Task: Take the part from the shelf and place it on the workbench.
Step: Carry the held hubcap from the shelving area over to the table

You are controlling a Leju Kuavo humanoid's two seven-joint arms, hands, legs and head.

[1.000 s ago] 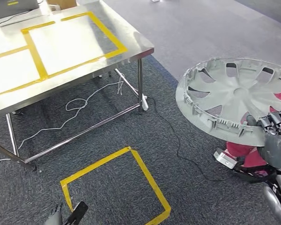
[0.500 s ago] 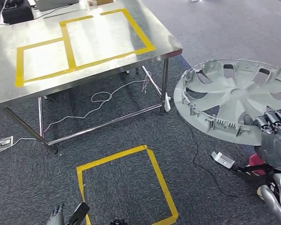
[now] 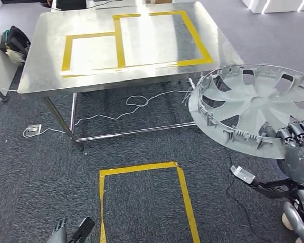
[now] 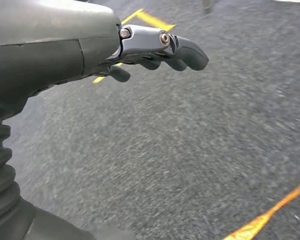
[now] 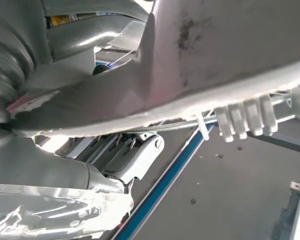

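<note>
Right hand (image 3: 297, 152) at the right edge, fingers (image 3: 296, 129) curled over the near rim of the part (image 3: 254, 109), gripping it. Part a grey wheel cover, ribbed inner side up, held roughly flat with a slight tilt, in the air above the carpet (image 3: 35, 182), just right of the workbench (image 3: 39, 71) and overlapping its near right corner in the head view. Not on the bench. In the right wrist view, underside of the cover (image 5: 224, 55) close overhead, clips along its edge, hand (image 5: 129, 160) beneath it.

Workbench far and left: steel top, yellow tape (image 3: 119, 35) marking two boxes side by side. White cable (image 3: 135, 104) looped on the floor under it, small white socket (image 3: 34, 130) near its left leg. Dark bag (image 3: 14, 40) at the far left, beside the bench.

Yellow tape square (image 3: 143, 169) on the carpet, near and centre.

Left hand (image 3: 70, 233) low at the near edge, left of the square; in the left wrist view, left hand (image 4: 156, 50) holding nothing, fingers stretched out and close together over carpet.
</note>
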